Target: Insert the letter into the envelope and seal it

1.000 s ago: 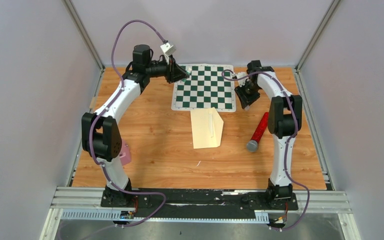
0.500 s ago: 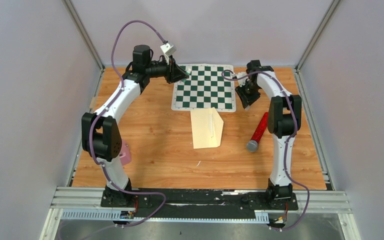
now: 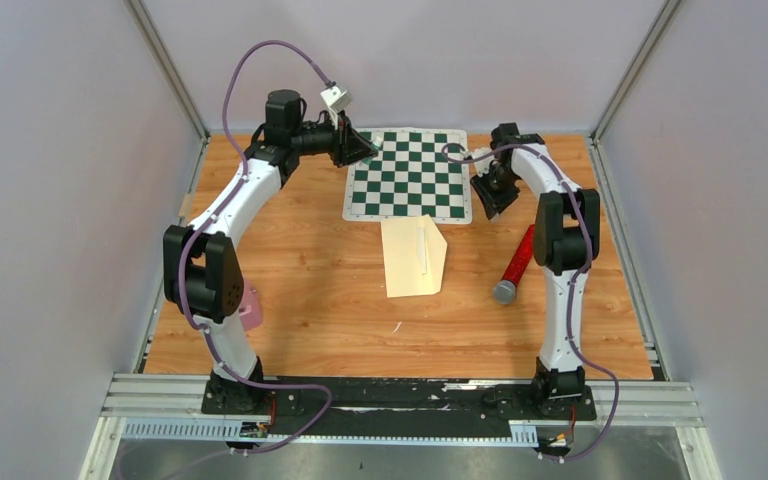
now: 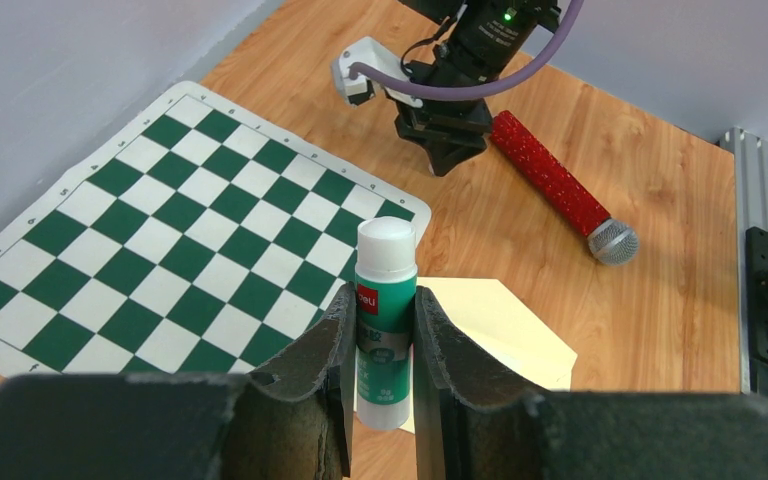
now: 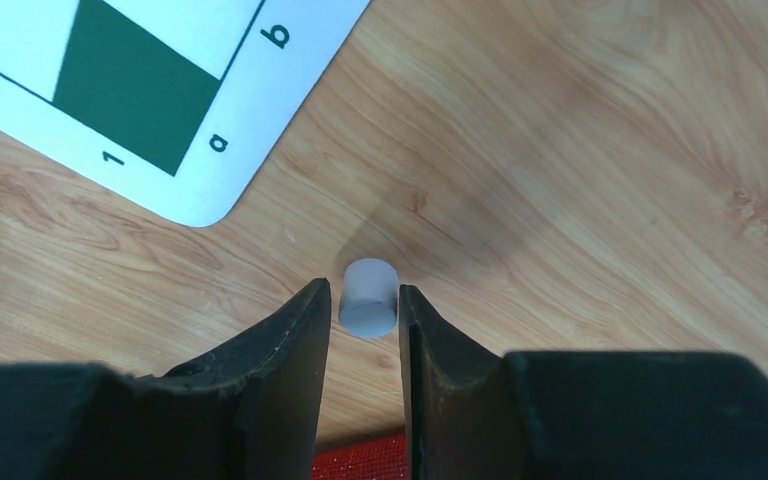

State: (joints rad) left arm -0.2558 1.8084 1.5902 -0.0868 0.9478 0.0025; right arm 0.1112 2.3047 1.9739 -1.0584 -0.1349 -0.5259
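Observation:
The cream envelope lies flat on the wooden table just in front of the chessboard, its flap pointing right; part of it shows in the left wrist view. The letter is not in view. My left gripper hovers over the board's far left corner, shut on a green-and-white glue stick held upright. My right gripper points down at the table off the board's right edge. A small white cap stands on the wood between its fingertips, with a thin gap left on one side.
A green-and-white chessboard mat covers the far middle of the table. A red glitter microphone lies to the right of the envelope, close to the right arm. A pink object sits by the left arm's elbow. Walls enclose three sides.
The right gripper's jaws have narrowed around the white cap, and that wrist has dipped slightly. The left arm and the glue stick have stayed still.

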